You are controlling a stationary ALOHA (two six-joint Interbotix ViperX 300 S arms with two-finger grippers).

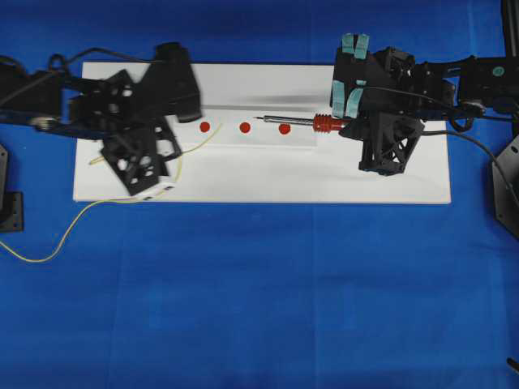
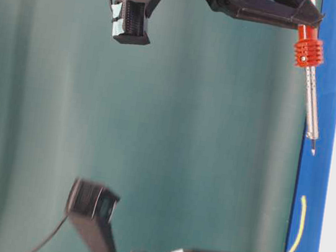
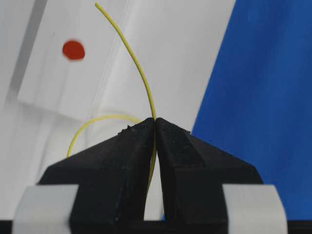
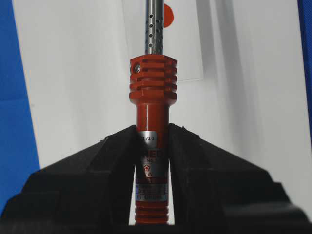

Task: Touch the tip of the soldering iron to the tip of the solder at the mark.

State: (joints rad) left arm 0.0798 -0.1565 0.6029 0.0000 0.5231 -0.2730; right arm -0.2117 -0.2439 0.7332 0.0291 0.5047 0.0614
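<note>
Clearly the soldering iron lies level above the white board, its long axis running along the row of three red marks, its fine tip pointing toward the middle mark and its silver shaft passing over the mark nearest the red-orange collar. The right pincer is clamped on the red-orange handle just behind the ribbed collar; the right wrist view shows this grip and a printed label on the handle, which the overhead view hides under the black arm. The table-level view alone shows the iron held clear of the board, tip tilted slightly down toward it.

The solder, a thin yellow wire, is pinched in the closed left pincer. In the left wrist view its free end rises from the fingertips and bows toward the nearest red mark, reaching past it to one side. Only the overhead view shows the rest of the wire trailing off the board's near edge in a long loop across the blue surface. Iron tip and solder tip are well apart, with the middle mark between them.
</note>
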